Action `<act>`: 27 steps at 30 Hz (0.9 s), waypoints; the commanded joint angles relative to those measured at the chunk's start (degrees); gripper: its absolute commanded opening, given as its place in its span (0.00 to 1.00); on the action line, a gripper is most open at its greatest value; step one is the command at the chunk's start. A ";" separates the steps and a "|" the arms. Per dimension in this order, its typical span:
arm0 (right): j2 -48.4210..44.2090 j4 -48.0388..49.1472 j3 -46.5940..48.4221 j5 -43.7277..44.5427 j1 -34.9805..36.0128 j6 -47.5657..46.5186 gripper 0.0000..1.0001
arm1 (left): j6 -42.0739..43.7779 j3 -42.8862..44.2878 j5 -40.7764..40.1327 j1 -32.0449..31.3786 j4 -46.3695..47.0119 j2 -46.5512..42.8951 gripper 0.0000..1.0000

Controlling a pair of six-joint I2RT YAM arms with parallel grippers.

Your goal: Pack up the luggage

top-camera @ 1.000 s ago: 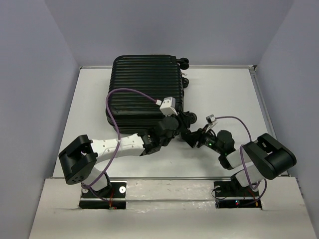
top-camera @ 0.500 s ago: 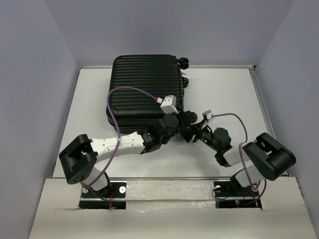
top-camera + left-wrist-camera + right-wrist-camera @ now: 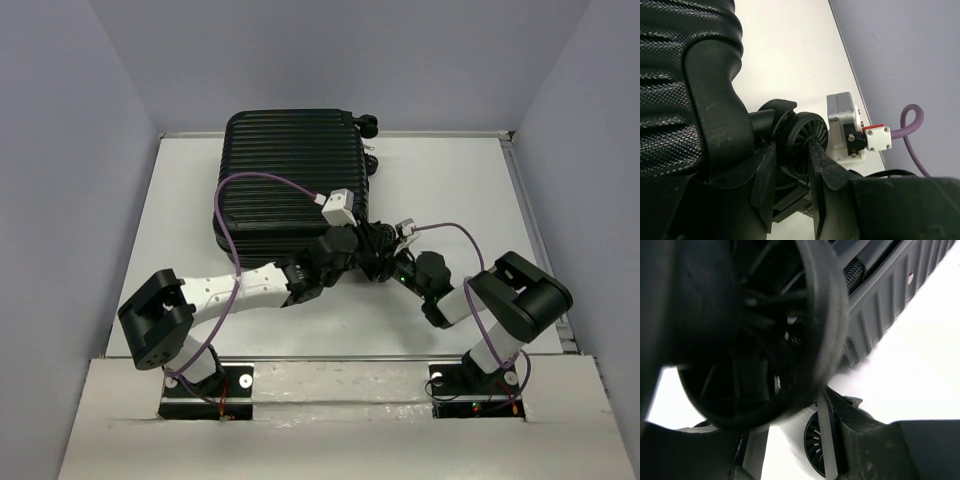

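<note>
The luggage (image 3: 290, 180), a closed black ribbed suitcase, lies flat at the back centre of the table. Both arms meet at its near right corner. My left gripper (image 3: 362, 250) straddles the corner's small black wheel (image 3: 802, 137); in the left wrist view its fingers (image 3: 822, 170) stand close on either side of the wheel, below the ribbed shell (image 3: 670, 100). My right gripper (image 3: 385, 262) comes at the same corner from the right. In the right wrist view a wheel (image 3: 765, 340) fills the frame, blurred, with the jaws (image 3: 790, 440) partly open beneath it and the shell (image 3: 890, 295) behind.
Two more wheels (image 3: 370, 127) stick out at the luggage's far right corner. The right arm's white camera block (image 3: 845, 127) sits just beyond the gripped wheel. White table (image 3: 450, 190) lies to the right of the luggage; grey walls enclose three sides.
My right arm has swung left and forward, bringing its gripper up to the luggage's near right wheel. My left arm has barely moved.
</note>
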 commanded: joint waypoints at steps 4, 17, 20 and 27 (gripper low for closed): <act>-0.52 24.77 5.18 3.23 1.28 0.01 0.49 | 1.76 2.12 -3.56 1.25 3.98 -3.38 0.23; -6.07 21.08 4.57 1.74 1.29 -2.10 0.51 | 1.23 1.07 -4.62 2.04 3.72 -4.00 0.23; -6.42 19.60 6.06 1.04 1.29 -1.92 0.34 | 0.97 0.72 -4.97 2.04 3.54 -4.52 0.23; -3.78 20.20 7.04 2.61 1.29 0.80 0.16 | 1.14 0.28 -6.02 2.13 2.40 -5.93 0.27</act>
